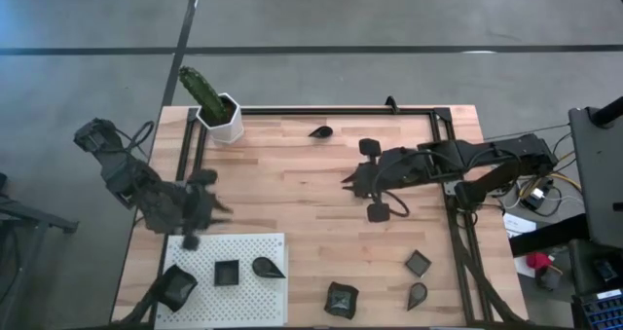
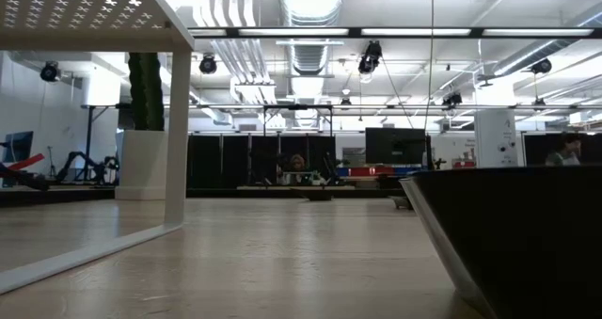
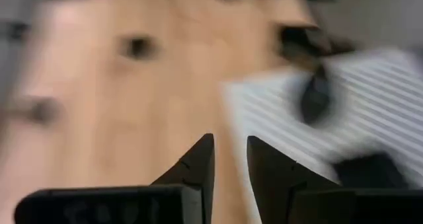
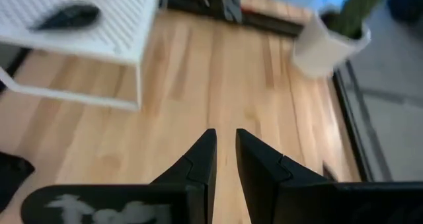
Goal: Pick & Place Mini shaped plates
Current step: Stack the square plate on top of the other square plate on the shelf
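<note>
On the white perforated board point(image 1: 248, 286) at the table's near edge lie three mini shaped plates point(image 1: 227, 273). Four others lie on the bare wood. The left gripper point(image 1: 216, 210) hangs just behind the board, fingers slightly apart, holding nothing. Farther back, the right gripper point(image 1: 348, 181) hangs over mid-table, fingers narrowly apart and empty. The cactus pot point(image 1: 226, 119) stands at the far left corner.

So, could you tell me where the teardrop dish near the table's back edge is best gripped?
Probably by its raised rim at the rounded end, coming straight down from above. The teardrop dish lies flat and alone on the wood, clear of the cactus pot, so nothing blocks either side.
</note>
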### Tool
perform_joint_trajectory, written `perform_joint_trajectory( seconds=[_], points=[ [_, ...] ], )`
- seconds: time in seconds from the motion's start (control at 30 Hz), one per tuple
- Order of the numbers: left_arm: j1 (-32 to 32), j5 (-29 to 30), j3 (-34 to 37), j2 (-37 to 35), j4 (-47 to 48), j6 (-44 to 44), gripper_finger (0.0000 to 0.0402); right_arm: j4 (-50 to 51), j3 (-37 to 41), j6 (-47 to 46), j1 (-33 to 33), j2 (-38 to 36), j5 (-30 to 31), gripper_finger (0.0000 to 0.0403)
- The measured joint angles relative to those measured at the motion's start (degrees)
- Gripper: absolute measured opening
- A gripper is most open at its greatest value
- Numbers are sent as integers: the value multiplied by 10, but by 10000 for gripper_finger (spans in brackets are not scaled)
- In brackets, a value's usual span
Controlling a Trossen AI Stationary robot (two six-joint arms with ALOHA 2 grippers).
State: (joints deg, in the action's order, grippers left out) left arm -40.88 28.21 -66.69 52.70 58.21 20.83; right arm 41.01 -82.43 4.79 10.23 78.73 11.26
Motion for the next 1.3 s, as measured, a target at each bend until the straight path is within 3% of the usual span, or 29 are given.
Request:
perform_joint_trajectory(
  seconds=[0.07, 0.17, 0.57, 0.9, 1.3],
  points=[
    [0, 74, 1, 1, -1, 0, 83, 14, 11, -27, -11, 0, 4, 54],
    [2, 136, 2, 1, -3, 1, 83, 21, 34, -81, -37, 0, 5, 54],
    [5, 250, 2, 15, -48, 14, 83, 23, 165, -268, -160, 0, 4, 54],
    [29, 262, 3, 34, -55, 19, 83, 30, 272, -443, -214, 1, 2, 54],
    [42, 261, 3, 36, -56, 13, 83, -48, 376, -514, -220, 2, -43, 54]
  ],
)
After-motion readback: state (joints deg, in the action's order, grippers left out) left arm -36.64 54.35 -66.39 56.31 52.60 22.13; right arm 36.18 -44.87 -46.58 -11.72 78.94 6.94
